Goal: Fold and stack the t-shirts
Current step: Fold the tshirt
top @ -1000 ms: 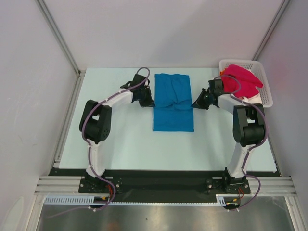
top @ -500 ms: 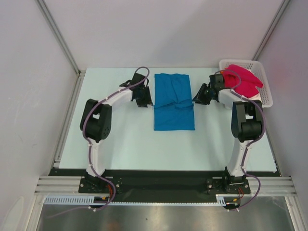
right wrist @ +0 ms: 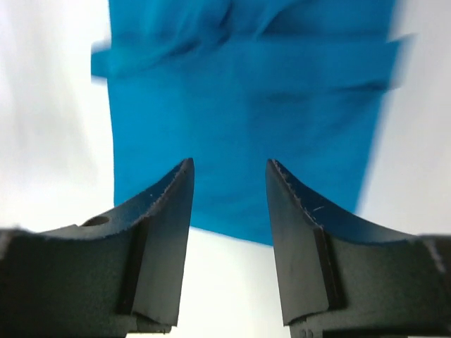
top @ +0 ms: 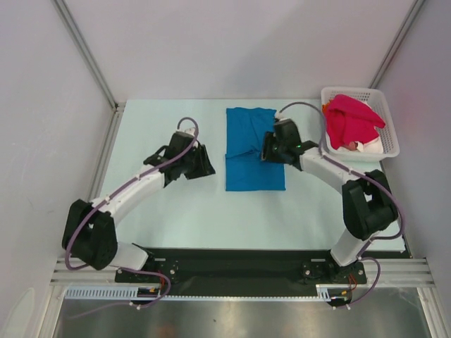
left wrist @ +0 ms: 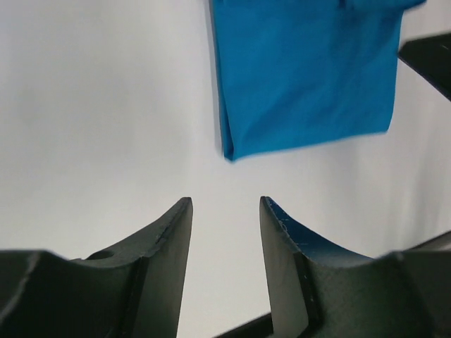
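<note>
1. The blue t-shirt (top: 250, 172) lay folded mid-table (top: 176, 211), its right edge partly hidden under the right hand (top: 266, 149).
2. That hand gaped empty above it, and its own view was blurred.
3. The left hand (top: 203, 163) hung unclenched and empty, just left of the shirt.
4. A pink t-shirt (top: 349, 120) slumped in the basket (top: 356, 91).

Pale table (top: 176, 211) with 1 folded blue t-shirt (top: 246, 170), 1 white basket (top: 352, 90)

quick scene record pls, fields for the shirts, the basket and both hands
blue t-shirt: partly folded into a long rectangle, flat on the table
pink t-shirt: unfolded, heaped in the basket
left hand: open, empty, over bare table off the blue t-shirt's left edge
right hand: open, empty, above the blue t-shirt
stack: not yet started
</note>
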Robot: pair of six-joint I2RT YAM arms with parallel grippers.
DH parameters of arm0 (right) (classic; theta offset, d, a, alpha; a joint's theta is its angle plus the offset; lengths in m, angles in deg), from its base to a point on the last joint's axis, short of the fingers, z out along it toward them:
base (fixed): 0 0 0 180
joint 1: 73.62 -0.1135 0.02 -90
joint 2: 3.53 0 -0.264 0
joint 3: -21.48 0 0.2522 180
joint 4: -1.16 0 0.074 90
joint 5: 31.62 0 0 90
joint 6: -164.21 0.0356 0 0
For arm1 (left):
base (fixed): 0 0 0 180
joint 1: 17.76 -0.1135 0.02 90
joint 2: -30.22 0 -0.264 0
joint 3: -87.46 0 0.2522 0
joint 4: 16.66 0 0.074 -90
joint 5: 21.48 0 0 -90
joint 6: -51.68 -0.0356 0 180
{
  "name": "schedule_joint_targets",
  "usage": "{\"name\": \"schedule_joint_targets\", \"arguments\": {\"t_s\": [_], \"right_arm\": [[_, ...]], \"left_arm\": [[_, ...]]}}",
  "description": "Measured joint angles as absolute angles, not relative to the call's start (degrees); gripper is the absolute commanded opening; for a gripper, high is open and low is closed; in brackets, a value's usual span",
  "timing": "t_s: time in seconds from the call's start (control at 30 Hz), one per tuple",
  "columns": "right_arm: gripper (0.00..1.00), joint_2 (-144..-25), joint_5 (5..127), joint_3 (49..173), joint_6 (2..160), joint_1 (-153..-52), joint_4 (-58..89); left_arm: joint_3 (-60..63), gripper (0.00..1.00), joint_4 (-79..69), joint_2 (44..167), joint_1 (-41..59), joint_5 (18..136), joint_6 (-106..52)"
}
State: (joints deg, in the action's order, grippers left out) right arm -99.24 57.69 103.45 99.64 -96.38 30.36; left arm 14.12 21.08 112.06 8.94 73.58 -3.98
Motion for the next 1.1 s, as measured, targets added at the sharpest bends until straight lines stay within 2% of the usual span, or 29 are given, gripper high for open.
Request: {"name": "schedule_joint_targets", "arguments": {"t_s": [0.2,0.47,0.67,0.83,0.97,1.1], "right_arm": [[0.53,-105.75,48.69,102.9,98.46,-106.64,28.22],[0.54,-114.82,42.37,106.2,95.9,-107.4,27.39],[0.54,-120.28,39.77,113.08,92.56,-106.85,26.58],[0.55,-126.91,39.38,124.6,89.22,-103.88,27.8],[0.59,-133.94,39.55,142.68,86.68,-100.49,33.22],[0.63,-132.17,40.08,150.48,85.87,-98.61,37.36]], "left_arm": [[26.6,0.48,20.58,102.4,15.23,73.86,-1.11],[37.79,0.48,20.52,86.44,18.69,73.82,2.82],[41.4,0.48,22.85,81.37,18.88,73.62,4.44],[41.4,0.48,23.49,80.89,18.9,73.62,5.23],[41.23,0.49,23.84,81.4,19.3,73.6,5.25],[39.89,0.49,23.95,83.93,19.93,73.69,5.2]]}}
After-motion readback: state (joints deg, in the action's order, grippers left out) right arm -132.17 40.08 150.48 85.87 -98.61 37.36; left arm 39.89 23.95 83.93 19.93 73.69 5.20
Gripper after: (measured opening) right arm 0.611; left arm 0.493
